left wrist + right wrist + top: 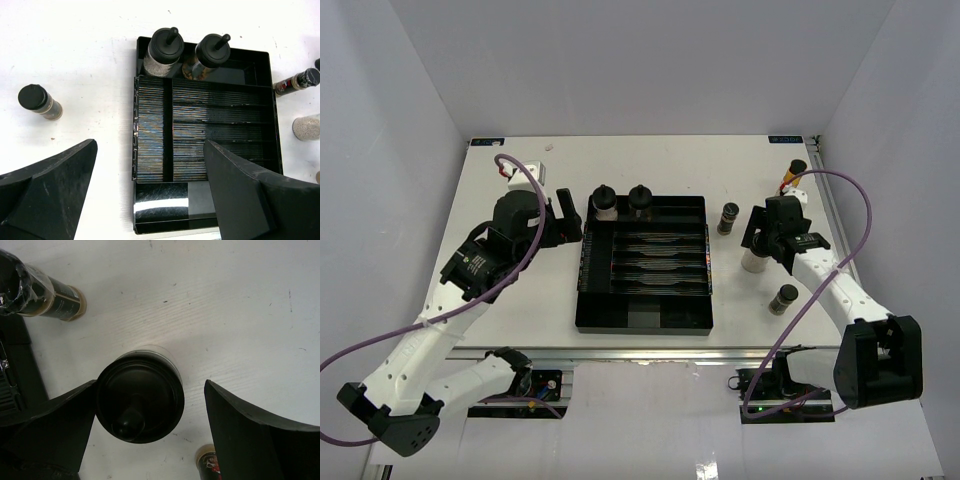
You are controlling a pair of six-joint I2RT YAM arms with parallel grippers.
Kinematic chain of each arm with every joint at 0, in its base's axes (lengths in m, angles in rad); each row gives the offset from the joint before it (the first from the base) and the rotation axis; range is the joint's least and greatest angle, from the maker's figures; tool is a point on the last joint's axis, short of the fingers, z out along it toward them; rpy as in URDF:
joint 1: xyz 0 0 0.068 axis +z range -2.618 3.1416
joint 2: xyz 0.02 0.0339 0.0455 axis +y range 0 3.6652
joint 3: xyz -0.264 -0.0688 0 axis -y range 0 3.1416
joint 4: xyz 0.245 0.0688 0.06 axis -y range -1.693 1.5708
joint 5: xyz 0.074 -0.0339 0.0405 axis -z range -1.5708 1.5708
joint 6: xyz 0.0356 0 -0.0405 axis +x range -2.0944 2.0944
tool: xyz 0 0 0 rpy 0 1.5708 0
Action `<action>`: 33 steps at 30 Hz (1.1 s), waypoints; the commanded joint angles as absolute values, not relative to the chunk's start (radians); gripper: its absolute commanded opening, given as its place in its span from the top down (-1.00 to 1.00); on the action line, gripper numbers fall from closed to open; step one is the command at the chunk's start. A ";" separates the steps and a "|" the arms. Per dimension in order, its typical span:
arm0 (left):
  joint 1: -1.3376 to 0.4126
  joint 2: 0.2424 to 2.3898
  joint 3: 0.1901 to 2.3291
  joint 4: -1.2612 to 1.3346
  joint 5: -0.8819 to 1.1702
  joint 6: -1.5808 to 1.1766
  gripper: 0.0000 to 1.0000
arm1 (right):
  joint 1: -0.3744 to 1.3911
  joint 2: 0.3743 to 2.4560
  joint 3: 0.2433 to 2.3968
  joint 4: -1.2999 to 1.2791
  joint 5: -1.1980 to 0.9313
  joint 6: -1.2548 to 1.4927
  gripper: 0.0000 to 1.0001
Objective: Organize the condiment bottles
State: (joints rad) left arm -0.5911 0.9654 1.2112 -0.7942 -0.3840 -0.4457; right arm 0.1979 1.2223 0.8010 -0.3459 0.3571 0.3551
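Right gripper (150,385) gapes wide around a knobbed bottle (140,402), left gripper (150,145) wide too; two bottles (165,46) stand in the tray (160,210), maybe four more wait outside.

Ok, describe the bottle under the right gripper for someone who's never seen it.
Look right of the black tray mid-table. Between the right gripper's open fingers stands a squat bottle. Unlike the slim dark bottles either side, it has pale contents and a wide black knobbed lid.

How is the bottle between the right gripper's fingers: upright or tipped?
Upright: the bottle shows its knobbed lid end-on to the right wrist camera, with its glass shoulder just peeking out behind.
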 commanded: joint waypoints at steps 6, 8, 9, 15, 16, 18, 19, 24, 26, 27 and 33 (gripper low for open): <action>-0.588 0.918 1.169 -0.784 -0.422 -0.469 -0.96 | 0.193 1.260 0.804 -0.333 0.365 0.324 -0.97; -0.589 0.911 1.157 -0.779 -0.422 -0.471 -0.96 | 0.195 1.255 0.802 -0.321 0.373 0.318 -0.80; -0.589 0.909 1.153 -0.780 -0.424 -0.471 -0.96 | 0.194 1.251 0.802 -0.319 0.376 0.315 -0.65; -0.588 0.887 1.134 -0.782 -0.433 -0.475 -0.96 | 0.193 1.221 0.812 -0.310 0.365 0.292 0.07; -0.588 0.882 1.130 -0.779 -0.433 -0.476 -0.96 | 0.193 1.215 0.816 -0.307 0.360 0.288 0.21; -0.589 0.872 1.117 -0.773 -0.431 -0.476 -0.96 | 0.194 1.201 0.831 -0.306 0.333 0.266 0.49; -0.589 0.870 1.112 -0.771 -0.431 -0.477 -0.96 | 0.196 1.198 0.843 -0.309 0.323 0.255 0.64; -0.589 0.874 1.094 -0.769 -0.430 -0.474 -0.96 | 0.236 1.198 0.999 -0.416 0.329 0.215 0.85; -0.589 0.877 1.088 -0.770 -0.427 -0.472 -0.96 | 0.269 1.197 1.063 -0.486 0.352 0.213 0.85; -0.589 0.876 1.085 -0.767 -0.427 -0.472 -0.96 | 0.284 1.196 1.102 -0.505 0.356 0.214 0.85; -0.589 0.882 1.074 -0.764 -0.440 -0.475 -0.96 | 0.372 1.231 1.314 -0.537 0.321 0.224 0.85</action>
